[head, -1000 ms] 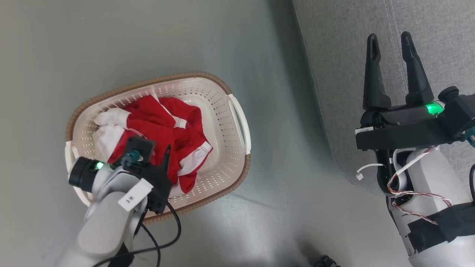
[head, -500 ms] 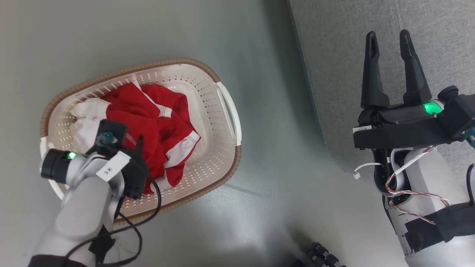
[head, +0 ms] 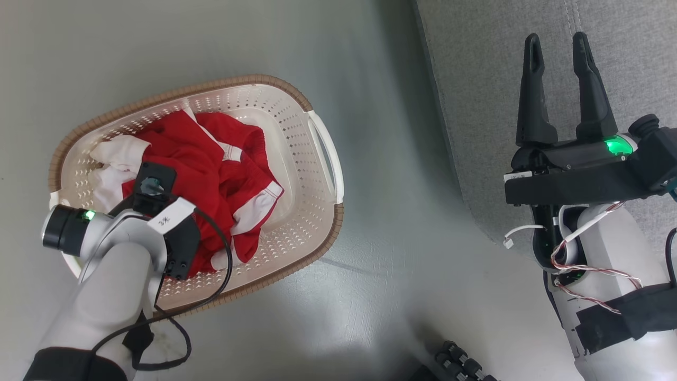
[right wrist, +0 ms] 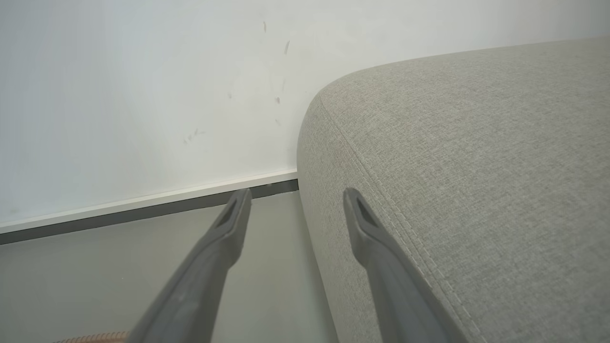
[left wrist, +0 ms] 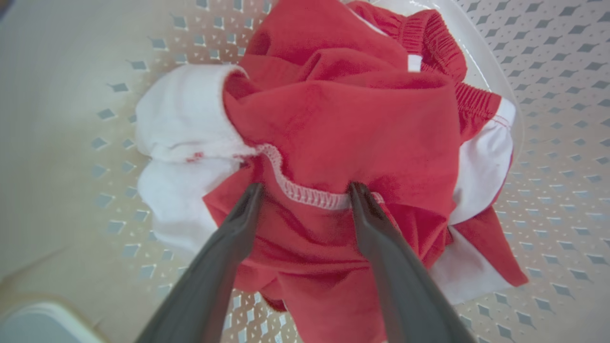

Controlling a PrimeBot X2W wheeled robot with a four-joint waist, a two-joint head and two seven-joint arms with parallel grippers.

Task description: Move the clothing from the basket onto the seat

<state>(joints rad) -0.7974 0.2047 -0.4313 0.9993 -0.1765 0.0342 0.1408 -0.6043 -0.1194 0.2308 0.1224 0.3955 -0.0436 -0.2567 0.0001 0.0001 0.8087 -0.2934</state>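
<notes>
The clothing (head: 211, 169) is a crumpled red heap with white trim bands, lying in the cream perforated basket (head: 238, 83) with its brown rim, on the floor at the left. My left arm reaches down into the basket. In the left wrist view my left gripper (left wrist: 305, 190) stands open, its two fingertips touching the red clothing (left wrist: 343, 119) on either side of a white stitched seam, with the basket wall (left wrist: 562, 71) behind. My right gripper (head: 555, 42) is open and empty above the left edge of the grey seat (head: 476, 79). The right wrist view shows this gripper (right wrist: 296, 195) by the seat (right wrist: 476, 143) corner.
Grey floor (head: 402, 222) separates the basket from the seat. A black cable (head: 211, 296) loops from my left wrist over the basket's near rim. A dark ribbed robot part (head: 465, 366) sits at the bottom edge. A white wall (right wrist: 143, 95) with a skirting board stands behind the seat.
The head view has shifted a little. My left gripper has gone down onto the clothing, and its fingers now lie hidden under the wrist. The right gripper has stayed open over the seat edge.
</notes>
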